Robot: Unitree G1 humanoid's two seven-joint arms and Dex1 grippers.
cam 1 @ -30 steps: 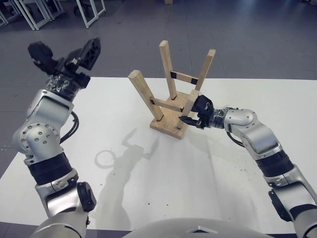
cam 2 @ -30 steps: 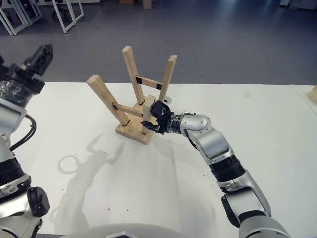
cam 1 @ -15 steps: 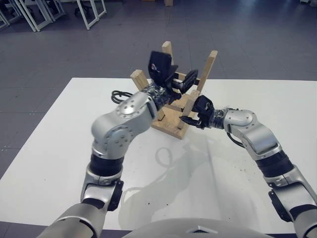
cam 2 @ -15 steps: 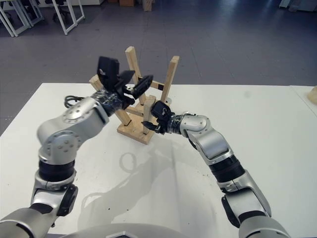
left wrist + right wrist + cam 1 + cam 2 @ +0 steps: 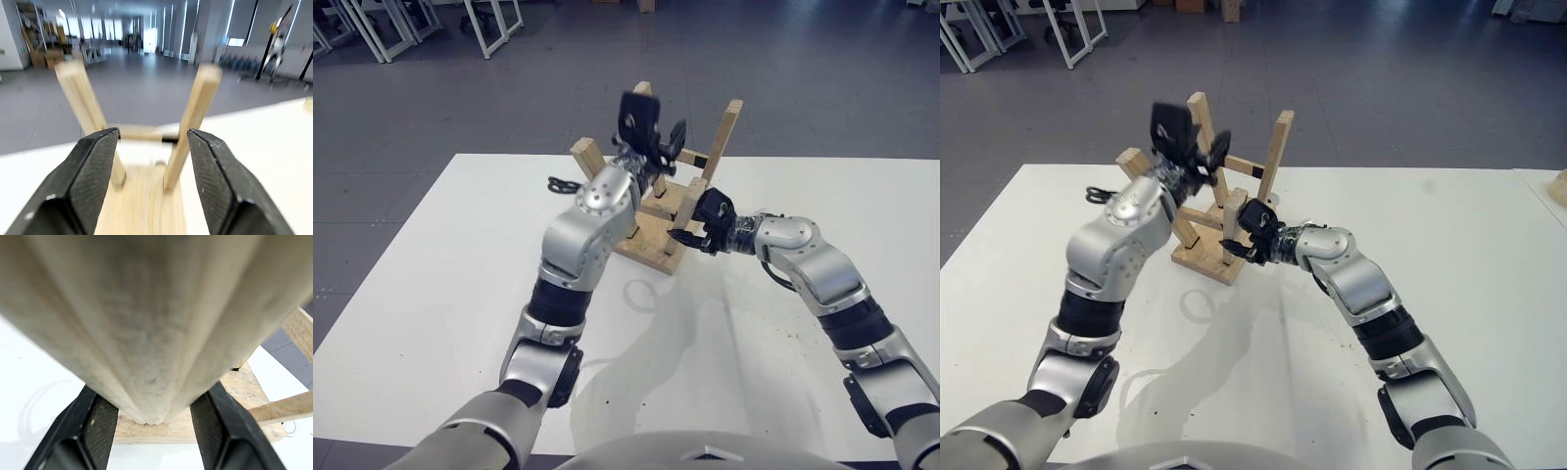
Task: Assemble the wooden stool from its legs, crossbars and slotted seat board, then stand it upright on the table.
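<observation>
- A white counter (image 5: 431, 294) in a wide hall with a grey floor (image 5: 803, 69) carries the stool (image 5: 658, 208). It is upside down, with the seat board (image 5: 641, 245) on the counter and the legs pointing up.
- Your right hand (image 5: 693, 223) is clenched on the near right leg (image 5: 685, 201). It grips about halfway up the leg, with a finger on either side of the wood.
- Your left hand (image 5: 152, 137) is partly open, its fingers (image 5: 93, 176) closing. It is raised at about the height of the leg tops.
- From that hand outward, the far left leg (image 5: 643, 90) stands just behind it and the far right leg (image 5: 722, 132) is a little to its right. In the left wrist view both legs and the crossbar lie ahead, between the open fingers. You cannot tell from here whether a finger touches wood.
- The near left leg (image 5: 590, 157) leans outward just beside your left forearm.
- All four legs appear seated in the board, so the build looks finished or nearly so. The step in hand reads as taking a second hold.
- The next move calls for closing the left hand on a far leg or the crossbar, opposite the right hand's grip. Then draw the left hand away, leaving the stool upside down.
</observation>
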